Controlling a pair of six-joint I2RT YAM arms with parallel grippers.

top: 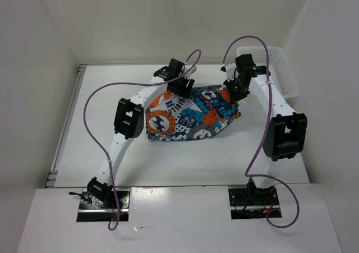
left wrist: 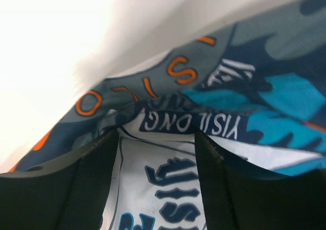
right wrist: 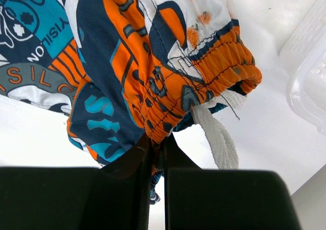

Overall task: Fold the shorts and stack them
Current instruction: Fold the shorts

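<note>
Right end effector [right wrist: 159,144] pinches the shorts [top: 188,115] (near the waistband), left end effector [left wrist: 158,141] spread open over them.

Black left gripper [left wrist: 158,138] spread at the far edge of teal-orange printed fabric shorts [top: 193,118], black right gripper [right wrist: 158,151] clamped on their right end, white arms [top: 115,149] extended.

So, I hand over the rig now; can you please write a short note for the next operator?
Left pincer: open, fingers astride the far edge of the shorts.
Right pincer: shut on their orange waistband, near the white drawstring.
Shorts lie rumpled in the middle of the table.
Done: no neat fold visible.
Left: fold, then stack.
</note>
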